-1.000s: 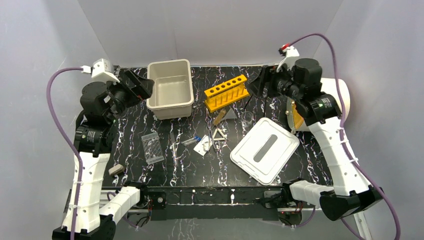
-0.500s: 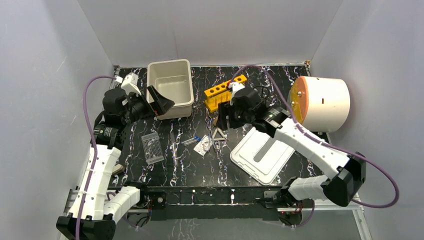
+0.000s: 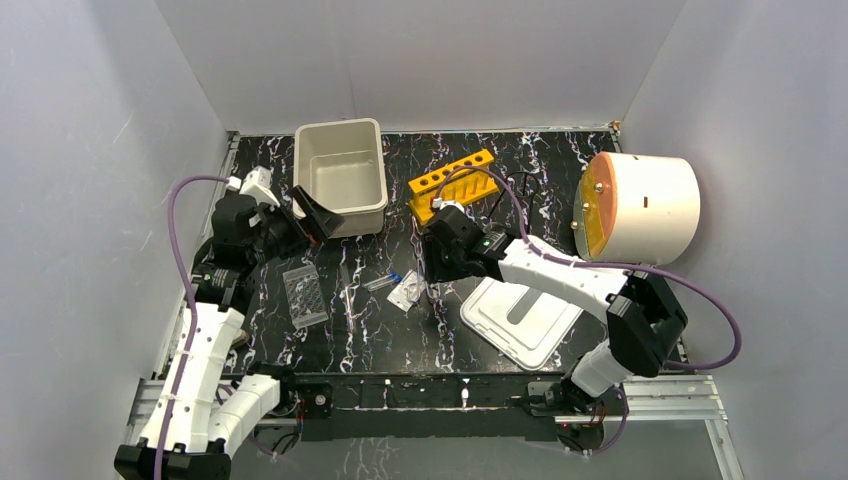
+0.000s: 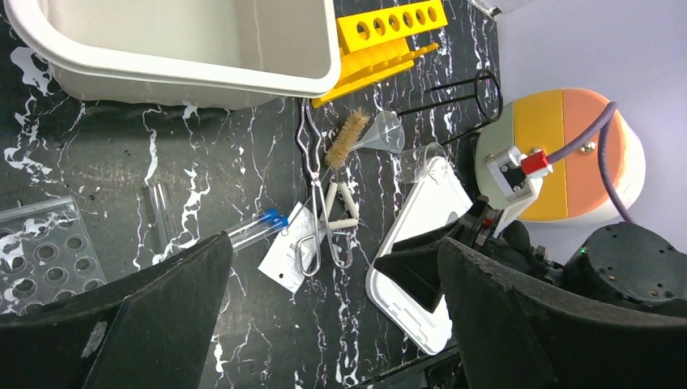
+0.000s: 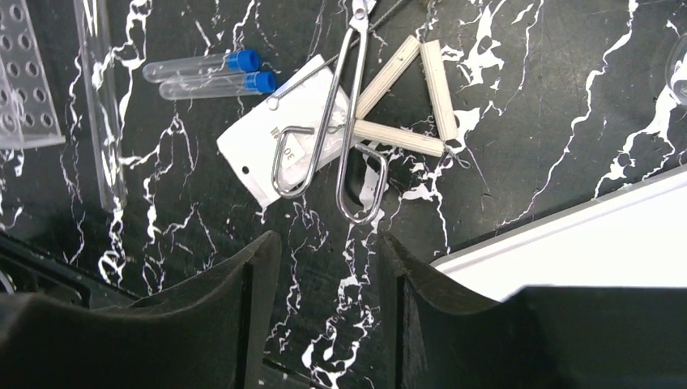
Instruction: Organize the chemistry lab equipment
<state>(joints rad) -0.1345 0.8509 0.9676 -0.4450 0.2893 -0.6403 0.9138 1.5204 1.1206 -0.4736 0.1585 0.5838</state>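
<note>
Ok, right gripper (image 5: 328,267): jaws partway in, narrower than a second ago, nothing between them, bare tabletop shows through the gap. It hangs low over the centre clutter.

Just above it in the wrist frame are the loop handles of the thin metal tweezers (image 5: 347,121), lying across a white tag (image 5: 251,150). The white triangle (image 5: 437,89) touches the tweezers on the right. Two blue-capped vials (image 5: 202,81) are upper left, the white lid (image 5: 583,235) lower right.

Change: a second ago this arm was in the upper right of the top view, by the yellow rack (image 3: 452,183). It has swung down to the middle and now hides the triangle there. We read that as lining up a pick on the tweezers handles, no contact yet.

Meanwhile the left gripper (image 4: 330,259) is wide open, empty, and has dropped a little from beside the bin (image 3: 340,212), upper left.

Further out, the black wire ring stand (image 4: 478,89), tan stick (image 4: 344,138) and clear glass dish (image 4: 421,158) sit in the upper middle of the left wrist frame. We see no item in the bin, so sorting looks barely started.
</note>
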